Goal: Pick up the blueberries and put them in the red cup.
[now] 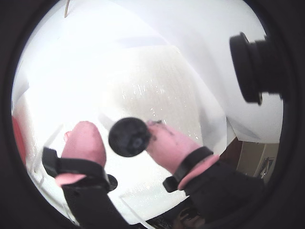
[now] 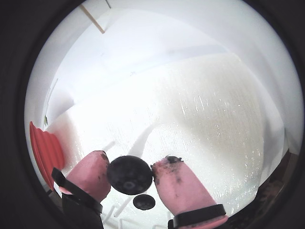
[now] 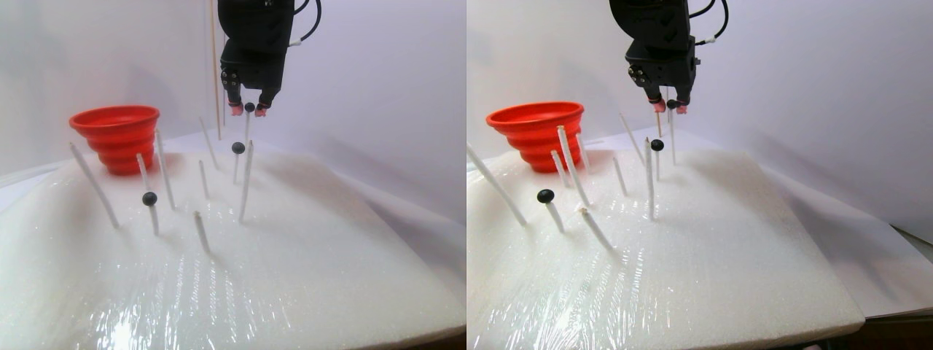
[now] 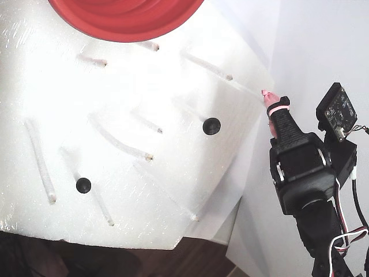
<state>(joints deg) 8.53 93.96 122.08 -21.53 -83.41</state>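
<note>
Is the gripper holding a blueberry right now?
No, in a wrist view the gripper has a dark blueberry between its open pink fingertips, not yet pinched.

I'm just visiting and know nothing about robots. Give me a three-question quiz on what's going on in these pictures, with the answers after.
1. True or false: the gripper is empty.
2. In the fixed view, how many blueberries can you see on white sticks in the foam?
3. In the left half of the stereo pair view, the red cup stands: A) left of the gripper, B) right of it, C) straight under it.

Key
1. True. Its pink fingertips are open around a blueberry still on its white stick.
2. Two: one blueberry and another blueberry.
3. A.
</note>
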